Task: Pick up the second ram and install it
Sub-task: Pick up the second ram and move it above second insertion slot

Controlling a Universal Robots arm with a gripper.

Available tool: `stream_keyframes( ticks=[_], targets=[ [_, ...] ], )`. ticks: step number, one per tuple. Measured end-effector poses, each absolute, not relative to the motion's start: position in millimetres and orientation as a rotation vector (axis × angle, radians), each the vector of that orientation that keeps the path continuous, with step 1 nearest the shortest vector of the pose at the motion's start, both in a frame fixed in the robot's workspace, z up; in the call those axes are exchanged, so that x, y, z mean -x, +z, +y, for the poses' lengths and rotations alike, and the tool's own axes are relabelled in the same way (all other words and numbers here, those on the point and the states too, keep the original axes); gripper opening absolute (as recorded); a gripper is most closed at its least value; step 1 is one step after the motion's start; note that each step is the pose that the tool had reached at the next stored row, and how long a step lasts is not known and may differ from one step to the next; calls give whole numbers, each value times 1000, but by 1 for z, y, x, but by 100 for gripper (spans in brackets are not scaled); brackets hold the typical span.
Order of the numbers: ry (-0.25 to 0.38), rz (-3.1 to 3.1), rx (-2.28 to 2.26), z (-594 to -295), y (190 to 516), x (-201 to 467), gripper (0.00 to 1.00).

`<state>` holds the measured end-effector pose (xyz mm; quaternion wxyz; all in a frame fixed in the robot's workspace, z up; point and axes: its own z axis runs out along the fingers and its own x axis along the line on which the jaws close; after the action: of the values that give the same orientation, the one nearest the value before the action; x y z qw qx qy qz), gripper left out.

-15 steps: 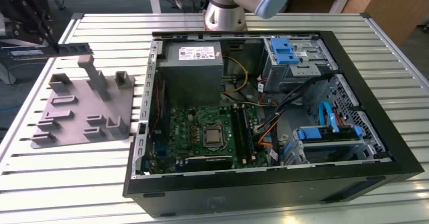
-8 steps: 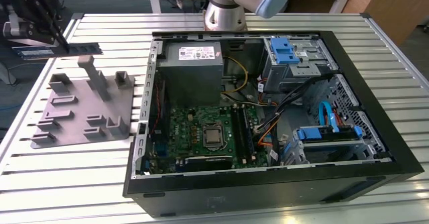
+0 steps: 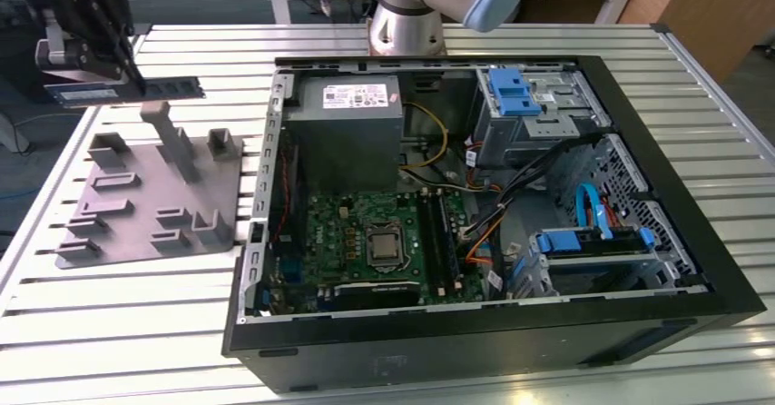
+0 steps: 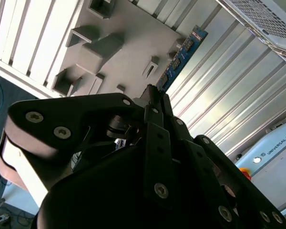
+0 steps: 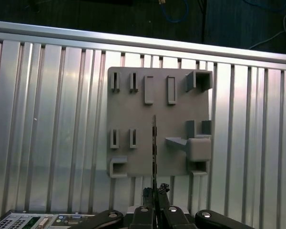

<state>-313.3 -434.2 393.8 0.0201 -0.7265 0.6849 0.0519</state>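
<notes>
The gripper (image 3: 115,76) sits at the upper left of the exterior view, its fingers closed tight on the second ram (image 3: 152,88). It holds the stick level over the upper end of the grey tray (image 3: 133,214). The stick hangs just above the tray's tallest post (image 3: 161,128) — whether a gap lies between them cannot be told. In the first wrist view the stick shows edge-on, a thin dark line across the tray. In the second wrist view its bluish board runs out from the clamped fingertips (image 4: 157,102).

To the exterior view's right of the tray stands the open computer case (image 3: 714,269), well apart from the stick. Its metal side wall rises between the tray and the motherboard (image 3: 351,232). Inside lie a power supply (image 3: 345,123), loose cables (image 3: 533,178) and blue drive latches (image 3: 515,87). The arm's base (image 3: 406,24) stands behind the case at top centre.

Only a narrow strip of bare slatted table (image 3: 122,332) separates tray and case; the lower left of the exterior view is roomier. The table's edge runs close by the tray.

The frame's top cuts off the arm. The gripper's body hides the stick's held end in the second wrist view. The memory slots beside the processor socket are too dark to make out — whether one is filled cannot be told.
</notes>
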Motion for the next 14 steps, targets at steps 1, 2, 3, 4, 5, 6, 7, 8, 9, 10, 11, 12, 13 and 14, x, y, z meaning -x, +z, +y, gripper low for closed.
stream_keyframes(
  ticks=[1,2,3,4,5,6,7,8,9,10,11,12,13,14],
  targets=[
    [161,2124,2254,-434,394,311,14],
    [161,2124,2254,-434,394,309,14],
    [161,2124,2254,-434,394,306,14],
    [161,2124,2254,-434,394,304,14],
    [161,2124,2254,-434,394,302,14],
    [161,2124,2254,-434,394,299,14],
    [161,2124,2254,-434,394,297,14],
    [161,2124,2254,-434,394,294,14],
    [161,2124,2254,-434,394,292,14],
    [161,2124,2254,-434,394,289,14],
    [161,2125,2254,-434,394,287,14],
    [161,2125,2254,-434,394,284,14],
    [161,2125,2254,-434,394,282,14],
    [161,2125,2254,-434,394,280,14]
  ],
)
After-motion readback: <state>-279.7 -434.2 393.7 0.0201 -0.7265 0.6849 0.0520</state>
